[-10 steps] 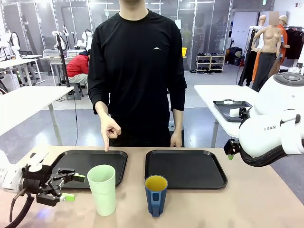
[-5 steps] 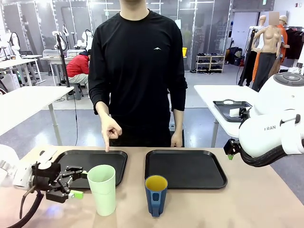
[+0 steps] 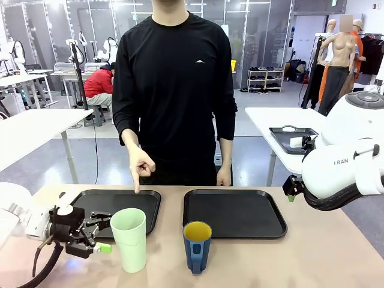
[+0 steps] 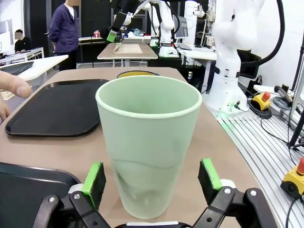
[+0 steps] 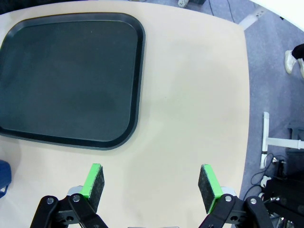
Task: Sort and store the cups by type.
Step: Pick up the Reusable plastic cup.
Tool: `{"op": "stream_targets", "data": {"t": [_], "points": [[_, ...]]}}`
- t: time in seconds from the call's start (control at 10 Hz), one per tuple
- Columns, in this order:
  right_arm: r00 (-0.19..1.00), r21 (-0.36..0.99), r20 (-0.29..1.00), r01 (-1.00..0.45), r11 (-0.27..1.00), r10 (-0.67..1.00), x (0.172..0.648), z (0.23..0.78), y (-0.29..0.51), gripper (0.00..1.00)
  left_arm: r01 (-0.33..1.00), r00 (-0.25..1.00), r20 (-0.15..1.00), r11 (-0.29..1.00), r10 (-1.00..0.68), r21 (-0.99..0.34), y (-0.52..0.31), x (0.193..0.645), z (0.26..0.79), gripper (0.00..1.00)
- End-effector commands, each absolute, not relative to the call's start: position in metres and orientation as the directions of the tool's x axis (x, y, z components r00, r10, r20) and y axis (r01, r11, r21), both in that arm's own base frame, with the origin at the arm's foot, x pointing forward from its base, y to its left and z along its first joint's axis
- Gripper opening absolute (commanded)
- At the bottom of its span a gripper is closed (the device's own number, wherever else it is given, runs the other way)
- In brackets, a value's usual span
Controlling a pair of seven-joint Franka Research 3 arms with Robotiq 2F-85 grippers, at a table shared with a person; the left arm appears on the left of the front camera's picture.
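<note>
Cups 2: mint tumbler (image 3: 129,240), blue mug (image 3: 197,247) | black trays (image 3: 234,216) 2 | left gripper (image 3: 105,233) wide | right gripper (image 5: 152,183) wide

Room: open lab hall, evenly lit. My tabletop (image 3: 324,258) is pale beige and matte. The floor (image 3: 90,159) beyond it is grey; in the right wrist view it reads blue-grey. One white table (image 3: 30,129) stands to my left and a second white table (image 3: 279,117) to my right, both well apart from mine. Far side: glass partitions (image 3: 54,30) in dark frames. A low shelf rack (image 3: 266,79) stands near them, far right.
</note>
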State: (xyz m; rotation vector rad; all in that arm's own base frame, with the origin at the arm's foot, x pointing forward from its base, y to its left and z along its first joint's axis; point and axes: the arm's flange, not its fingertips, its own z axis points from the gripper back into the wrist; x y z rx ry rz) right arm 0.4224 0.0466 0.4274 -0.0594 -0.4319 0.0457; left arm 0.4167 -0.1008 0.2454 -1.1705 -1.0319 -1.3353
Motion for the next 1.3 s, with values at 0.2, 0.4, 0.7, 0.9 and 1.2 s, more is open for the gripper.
{"op": "stream_targets", "data": {"t": [0.2,0.4,0.7,0.9,1.2], "points": [[0.907,-0.066,0.416,-0.032,0.997,0.057,0.423,0.427,0.046,1.00,0.995,-0.012,0.990,-0.100,-0.144,-0.003,-0.121,0.425,0.235,1.00],[0.907,-0.066,0.416,-0.032,0.997,0.057,0.423,0.427,0.046,1.00,0.995,-0.009,0.990,-0.102,-0.144,-0.006,-0.130,0.427,0.233,1.00],[0.907,-0.066,0.416,-0.032,0.997,0.057,0.423,0.427,0.046,1.00,0.994,-0.007,0.989,-0.112,-0.145,-0.009,-0.140,0.430,0.232,1.00],[0.907,-0.066,0.416,-0.032,0.997,0.057,0.423,0.427,0.046,1.00,0.991,0.006,0.991,-0.129,-0.131,-0.023,-0.146,0.431,0.229,1.00],[0.907,-0.066,0.416,-0.032,0.997,0.057,0.423,0.427,0.046,1.00,0.986,0.012,0.994,-0.167,-0.111,-0.030,-0.159,0.432,0.227,1.00]]}}
